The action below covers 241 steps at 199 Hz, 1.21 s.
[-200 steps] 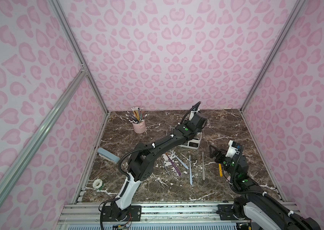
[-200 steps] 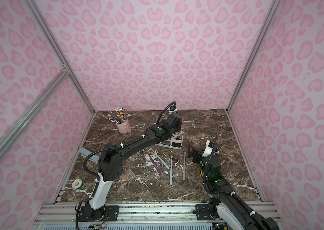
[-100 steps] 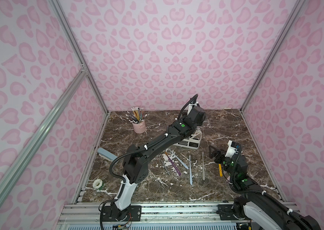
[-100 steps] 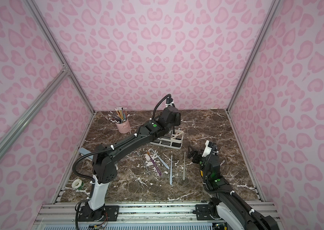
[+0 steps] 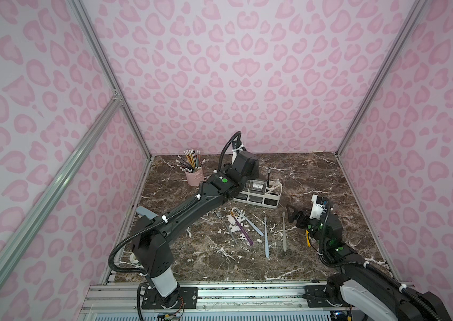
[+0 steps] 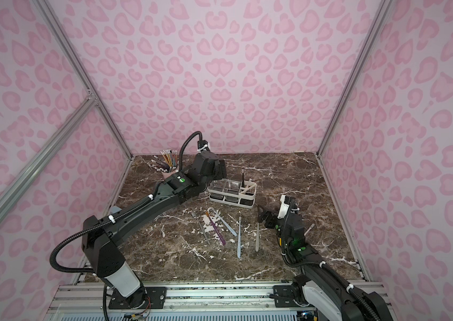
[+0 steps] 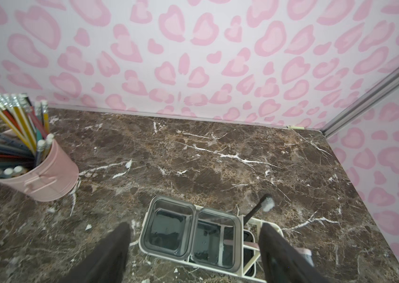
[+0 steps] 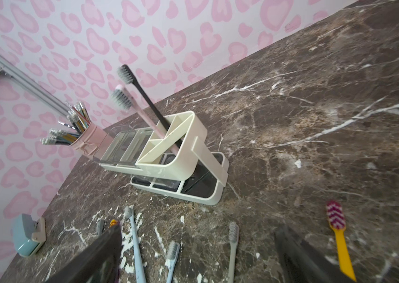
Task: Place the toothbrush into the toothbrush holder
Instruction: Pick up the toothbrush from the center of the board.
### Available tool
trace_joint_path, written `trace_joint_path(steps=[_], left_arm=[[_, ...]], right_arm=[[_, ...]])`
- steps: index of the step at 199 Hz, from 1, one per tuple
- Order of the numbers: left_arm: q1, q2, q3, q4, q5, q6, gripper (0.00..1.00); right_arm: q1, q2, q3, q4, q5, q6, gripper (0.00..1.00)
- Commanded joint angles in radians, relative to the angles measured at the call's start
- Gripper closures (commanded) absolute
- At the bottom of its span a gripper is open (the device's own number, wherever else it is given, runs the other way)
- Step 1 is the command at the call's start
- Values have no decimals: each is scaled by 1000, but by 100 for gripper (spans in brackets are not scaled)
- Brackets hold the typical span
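Jaws spread wide and empty, the left gripper [image 7: 194, 227] hangs above the toothbrush holder [image 5: 274, 198], just above the centre of both top views. The right gripper [image 5: 293, 216], at centre right, is equally wide open and holds nothing; the right wrist view shows its dark fingers [image 8: 100, 252] apart over the table.

Pink heart-patterned walls [image 5: 233, 69] close in three sides of the scene. A brown marble table [image 5: 317, 178] with white veins fills the lower middle. The left arm [image 5: 192, 211] stretches from the lower left of the frame up to the centre. The right arm [image 5: 358, 266] reaches in from the lower right corner.

The white holder stands on the table near the centre. Two clear boxes [image 5: 255, 186] sit on its left side in the frame, with a divided compartment at its right end. In that compartment stand a black toothbrush [image 8: 144, 96], nearly upright, and a pink toothbrush [image 8: 142, 114] leaning beside it, both bristles up.

A pink pencil cup [image 5: 194, 176], full of pencils, stands left of the holder toward the back wall. A small blue-grey object [image 5: 146, 213] lies at the table's left edge.

Five loose toothbrushes [image 5: 266, 236] lie fanned on the table below the holder in the frame. A yellow toothbrush [image 8: 339, 241] lies just beside the right arm.
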Motion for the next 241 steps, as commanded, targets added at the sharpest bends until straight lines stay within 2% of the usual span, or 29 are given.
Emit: trace_joint_path(steps=[1, 35, 62, 88, 134, 178, 241], left_arm=[[38, -61, -85, -19, 76, -101, 16], [110, -131, -219, -36, 153, -170, 16], [170, -178, -335, -12, 215, -181, 16], [187, -186, -382, -16, 252, -190, 17], [207, -199, -485, -7, 310, -227, 23], [211, -208, -566, -14, 355, -281, 28], [218, -117, -576, 11, 441, -299, 37]], right_arm=[[60, 23, 34, 34, 38, -74, 1], [165, 98, 80, 28, 61, -138, 1], [289, 186, 160, -19, 114, -197, 1], [318, 246, 193, -18, 68, -197, 1], [412, 338, 272, -79, 88, -216, 2], [429, 329, 270, -98, 114, -214, 2], [429, 341, 271, -102, 126, -239, 2]])
